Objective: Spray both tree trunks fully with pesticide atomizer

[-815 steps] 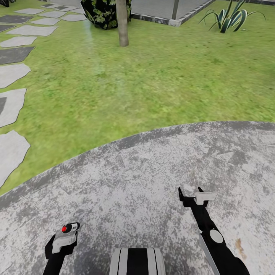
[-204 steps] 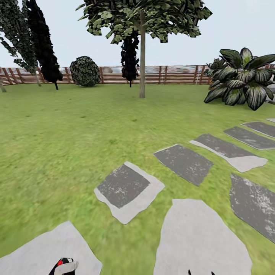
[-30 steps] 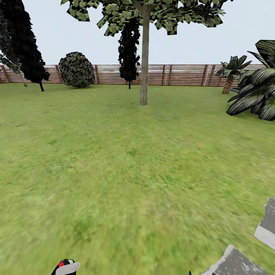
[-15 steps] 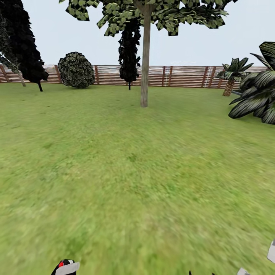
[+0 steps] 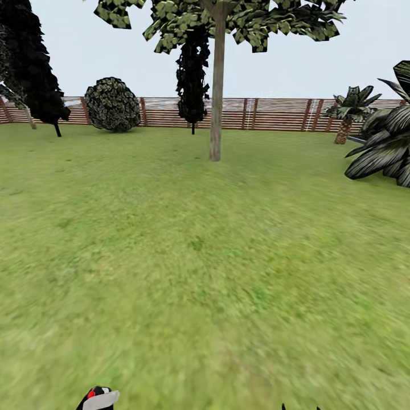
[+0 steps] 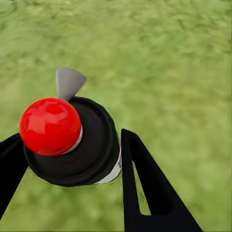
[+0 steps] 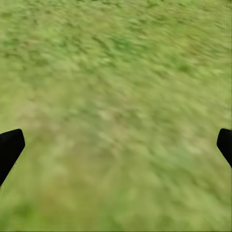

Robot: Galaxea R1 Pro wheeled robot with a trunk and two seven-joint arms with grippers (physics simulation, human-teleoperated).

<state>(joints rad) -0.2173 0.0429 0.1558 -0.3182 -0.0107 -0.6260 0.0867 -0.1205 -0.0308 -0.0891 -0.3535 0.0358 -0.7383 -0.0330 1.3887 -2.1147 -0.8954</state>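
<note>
The pesticide atomizer (image 6: 89, 147), black with a red nozzle top (image 6: 50, 125), sits between the black fingers of my left gripper (image 6: 72, 140), which is shut on it. In the head view the atomizer (image 5: 92, 393) peeks up at the bottom left edge. One tree stands straight ahead across the garden lawn, its bare grey-brown tree trunk (image 5: 216, 97) rising to a green-white canopy (image 5: 228, 20). My right gripper (image 7: 117, 140) hangs open over grass, with only its fingertips (image 5: 283, 406) showing at the bottom edge of the head view.
A brown slat fence (image 5: 273, 113) closes the far side of the lawn. Black cypress-like trees (image 5: 193, 74) (image 5: 34, 62) and a round bush (image 5: 113, 105) stand before it. A short palm (image 5: 346, 111) and a broad-leafed plant (image 5: 384, 154) are at the right.
The whole view has advanced over the lawn: the tree stands slightly nearer, and the grey slabs at the bottom right have slid out of view. The atomizer stays in my left gripper.
</note>
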